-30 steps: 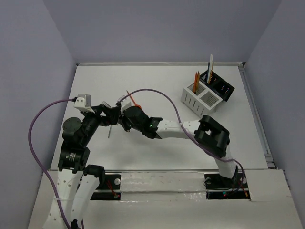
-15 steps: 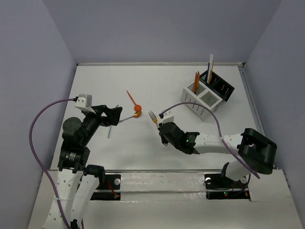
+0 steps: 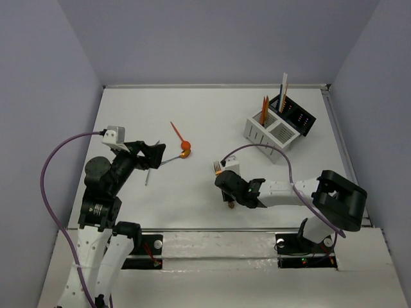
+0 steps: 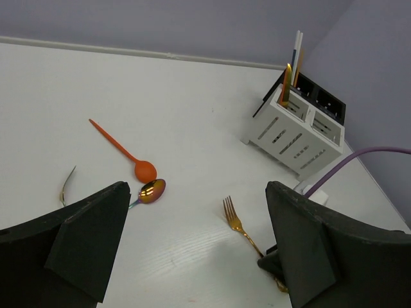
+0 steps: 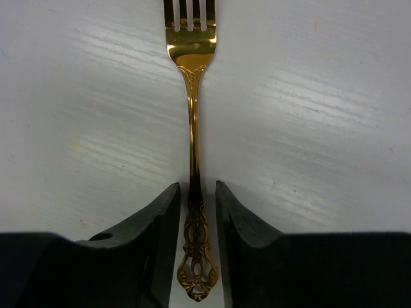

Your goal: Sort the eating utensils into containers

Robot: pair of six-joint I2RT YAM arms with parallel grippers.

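Note:
A gold fork (image 3: 219, 168) lies near the table's middle, tines pointing away from me. My right gripper (image 3: 229, 191) is partly open around its ornate handle end; in the right wrist view the fingers (image 5: 160, 218) flank the fork (image 5: 191, 96) closely. My left gripper (image 3: 154, 154) is open and empty, to the fork's left. An orange spoon (image 3: 182, 140) and an iridescent spoon (image 3: 172, 160) lie just past it; both show in the left wrist view (image 4: 122, 149) (image 4: 153, 190), with the fork (image 4: 234, 218). The white caddy (image 3: 270, 133) and black box (image 3: 298, 119) stand far right, holding orange utensils (image 3: 265, 106).
A thin dark utensil (image 3: 148, 176) lies under my left arm and shows at the left of the left wrist view (image 4: 66, 183). A tall pale and gold piece (image 3: 284, 86) stands in the black box. The right arm's purple cable (image 3: 257, 147) arcs above the table.
My right gripper has left the spot beside the left gripper and carried the gold fork to the middle, then nearer the front edge. The left arm has not moved.

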